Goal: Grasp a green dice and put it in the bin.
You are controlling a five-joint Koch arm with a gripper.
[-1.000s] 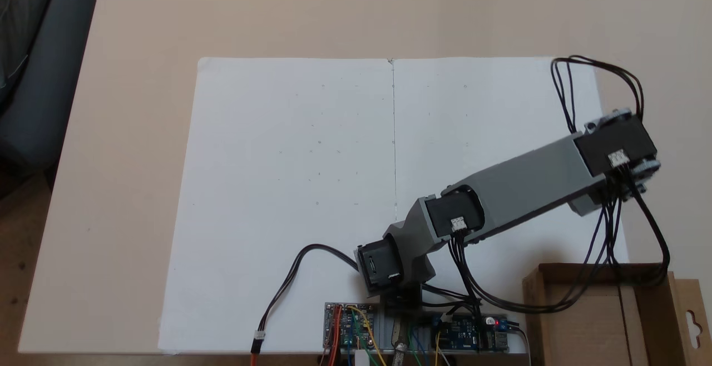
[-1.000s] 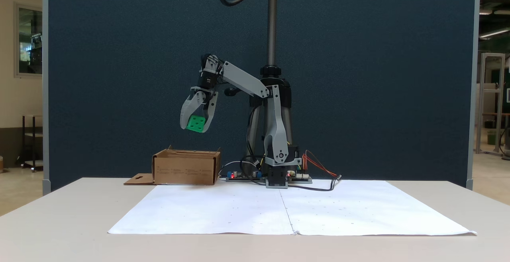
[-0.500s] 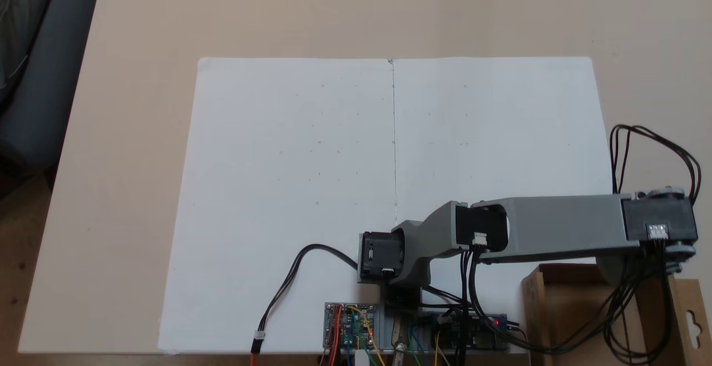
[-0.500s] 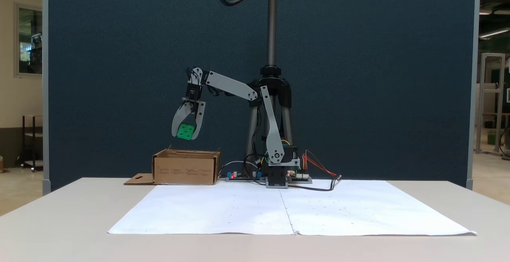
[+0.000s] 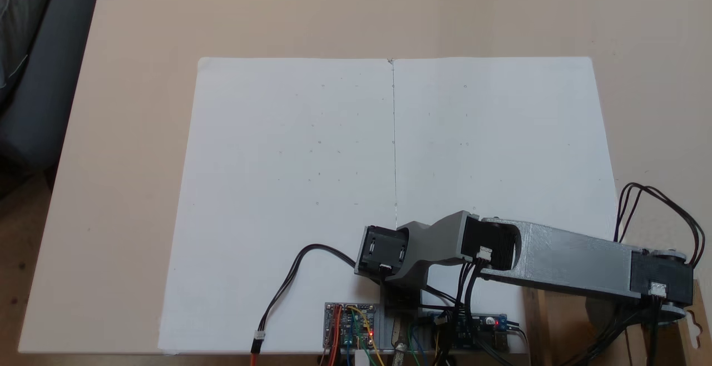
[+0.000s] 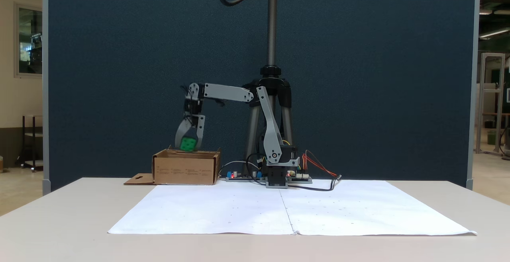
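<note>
One green dice [image 6: 187, 144] sits clamped between the tool [image 6: 188, 147] jaws, right at the rim of the bin [image 6: 185, 169], far left on the surface. I'd dip slightly lower, centre over the opening, then release so it doesn't bounce out.

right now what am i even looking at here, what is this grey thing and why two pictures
The grey thing is a small robot arm bolted at the edge of a table. One picture looks straight down on it; the other looks across the table from the front. At the arm's end hangs its tool, two fingers shut on a green dice. It hangs just above the open top of a brown cardboard bin, where the dice is meant to go. In the top-down picture the arm covers most of the bin. White paper covers the table, with circuit boards and cables by the arm's base.
</note>
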